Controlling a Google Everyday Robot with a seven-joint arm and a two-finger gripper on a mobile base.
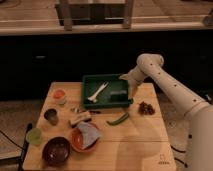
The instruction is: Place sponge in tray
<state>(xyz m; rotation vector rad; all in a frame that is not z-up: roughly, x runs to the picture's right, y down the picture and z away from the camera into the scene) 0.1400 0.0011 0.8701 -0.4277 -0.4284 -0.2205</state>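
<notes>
Left side of the bench: orange cup, dark cup, green cup, dark bowl up front. There's a green pod in the middle, and the pincer hangs over the back right.

We saw the gripper poised over the far part of the wooden table, at the right rim of the green tray, which sat directly on the boards. Just nearer to us than the gripper lay a green pod, and nearer and to its right a brown cluster. Well to its left stood an orange cup, a grey cup and a green cup. A pale block, an orange plate and a dark bowl sat left of the gripper and nearer still.
</notes>
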